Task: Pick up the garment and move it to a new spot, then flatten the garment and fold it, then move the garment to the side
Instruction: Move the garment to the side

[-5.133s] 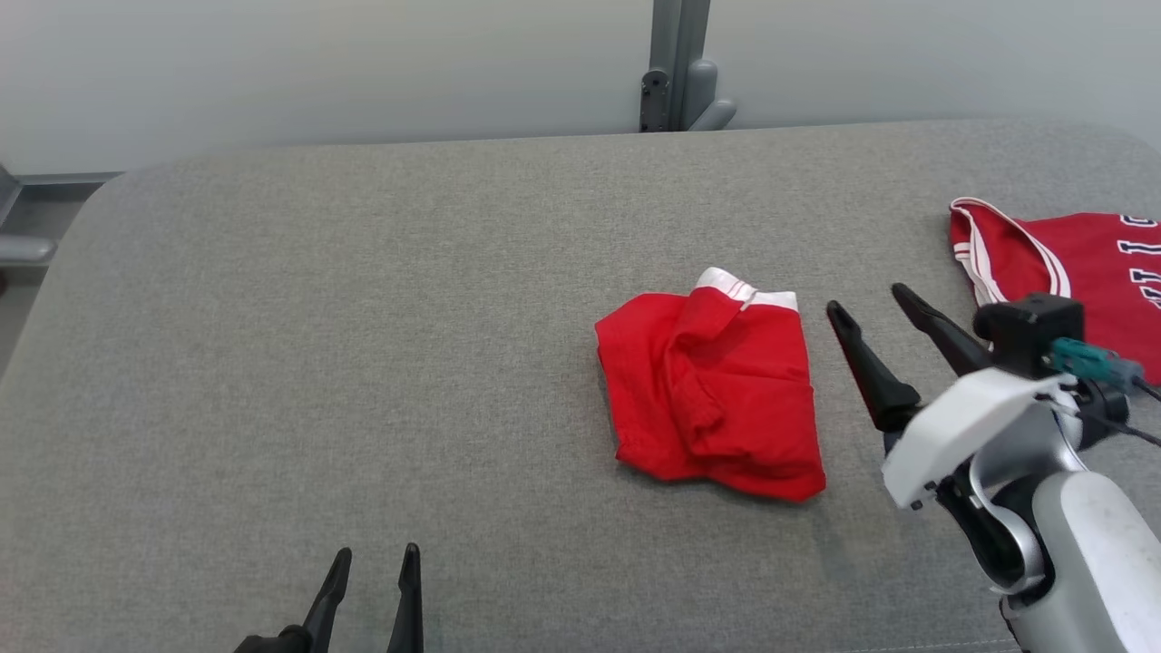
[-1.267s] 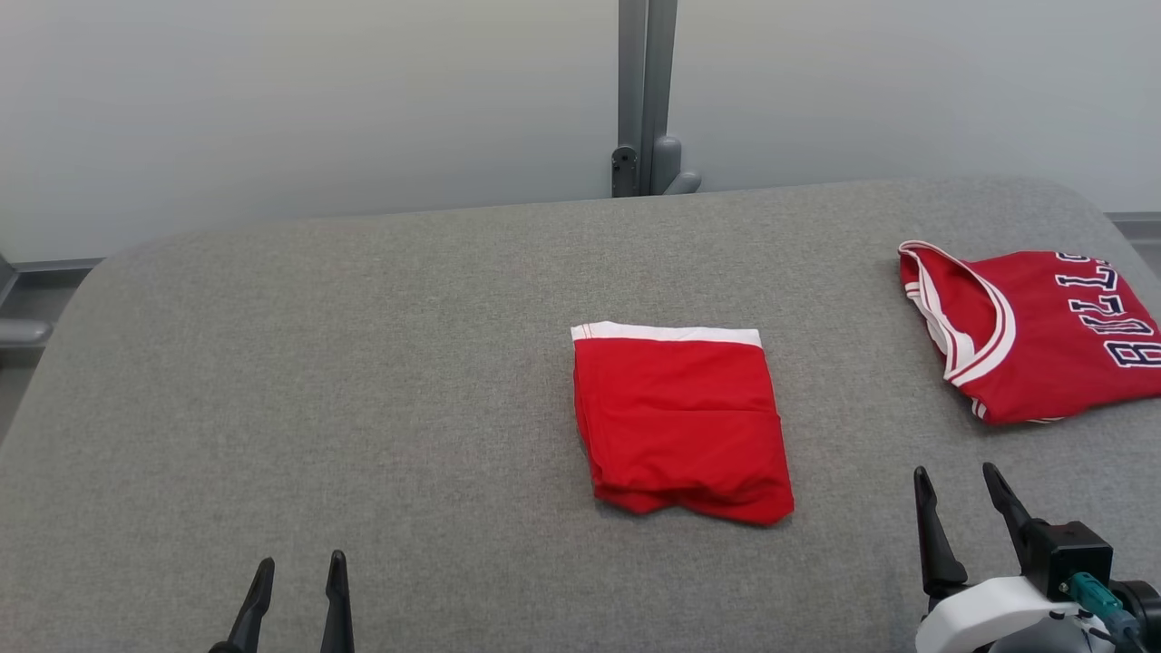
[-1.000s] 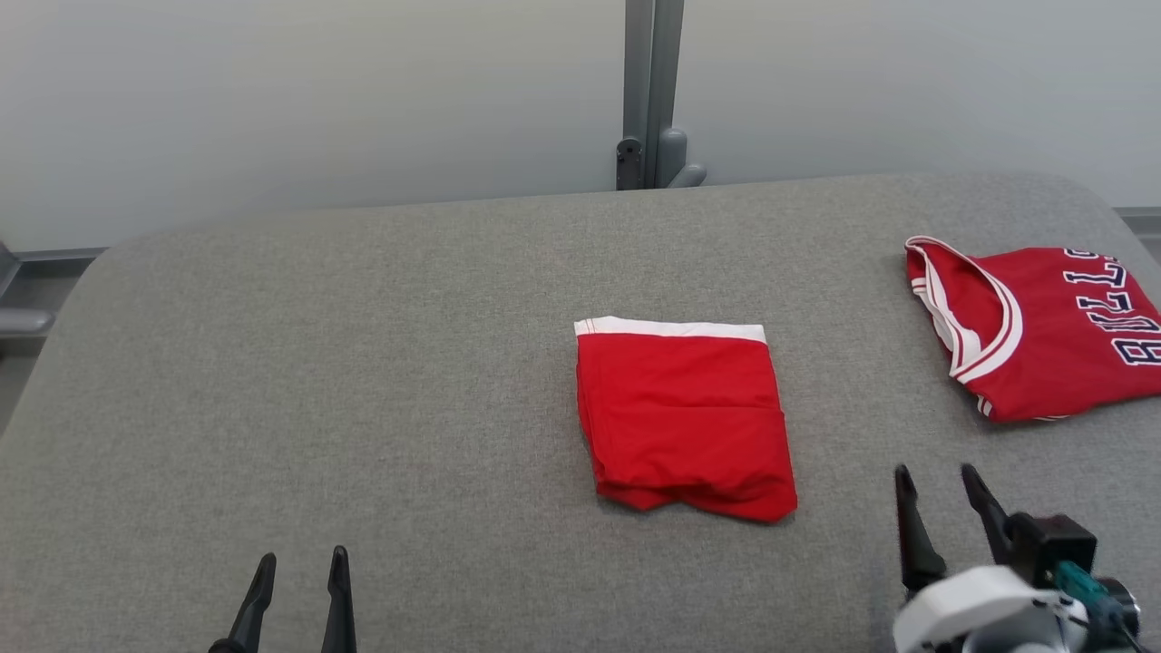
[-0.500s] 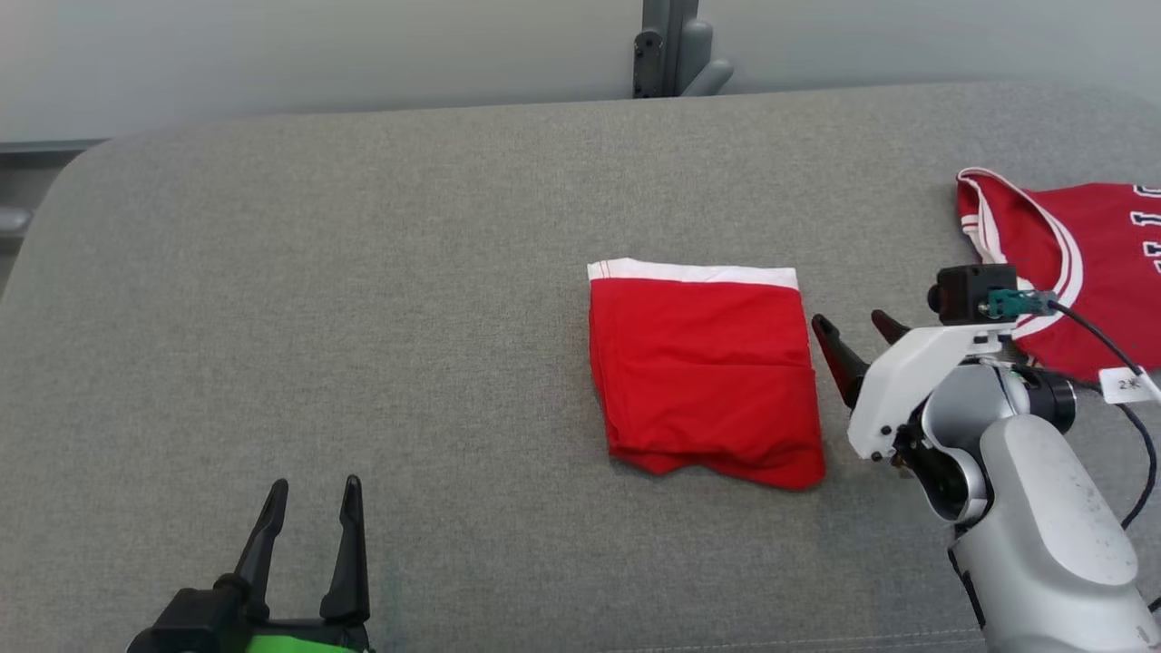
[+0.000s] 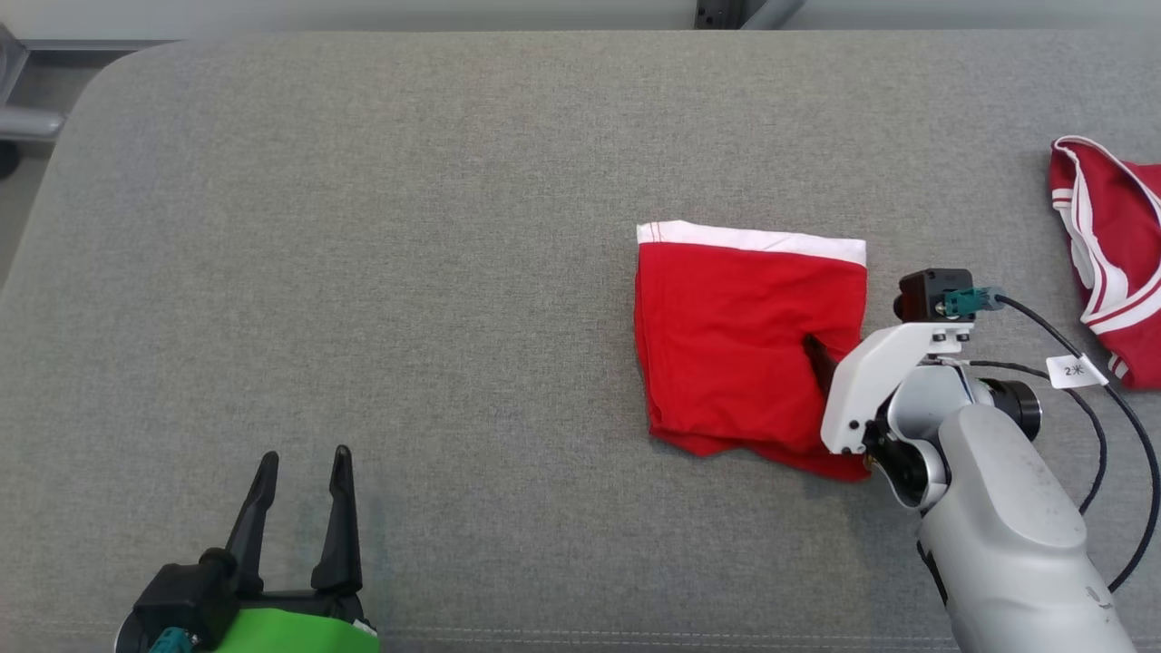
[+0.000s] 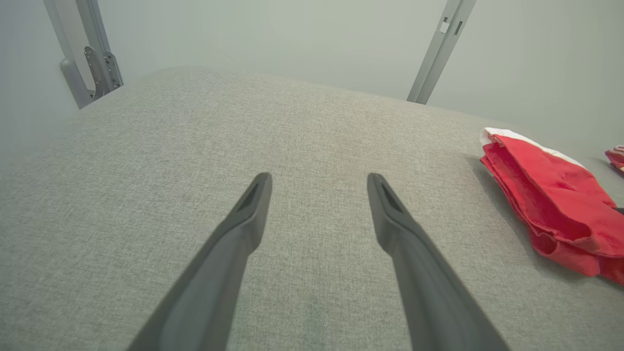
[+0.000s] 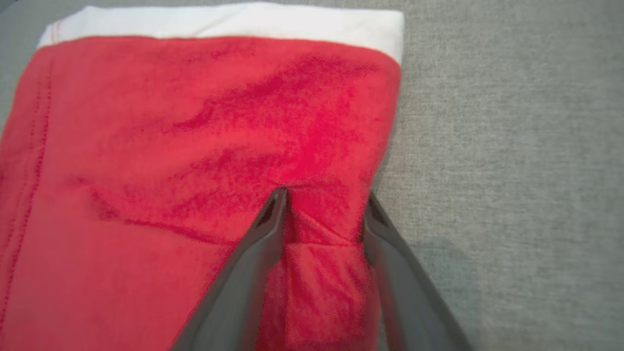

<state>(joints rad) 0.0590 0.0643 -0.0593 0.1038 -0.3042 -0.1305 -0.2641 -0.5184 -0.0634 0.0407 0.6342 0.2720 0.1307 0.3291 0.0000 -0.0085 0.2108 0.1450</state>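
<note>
The garment (image 5: 735, 336) is a folded red pair of shorts with a white waistband along its far edge, lying flat on the grey padded surface (image 5: 363, 272). My right gripper (image 7: 325, 197) is open and straddles the garment's (image 7: 170, 122) right edge. One finger presses into the top layer and the other sits at the outer edge, with a ridge of red fabric bunched between them. In the head view the right gripper (image 5: 830, 349) is mostly hidden behind its white wrist. My left gripper (image 5: 305, 455) hovers open and empty near the front left, far from the garment (image 6: 551, 200).
A red jersey (image 5: 1111, 272) with white trim lies at the far right edge. A black cable with a white tag (image 5: 1075, 370) trails from the right wrist. Metal posts (image 6: 441, 48) stand behind the surface. Bare grey padding spreads left of the garment.
The head camera has tilted down. My right gripper has moved left from beside the garment onto its right edge, creasing the fabric between its fingers. The left gripper has shifted sideways, still open.
</note>
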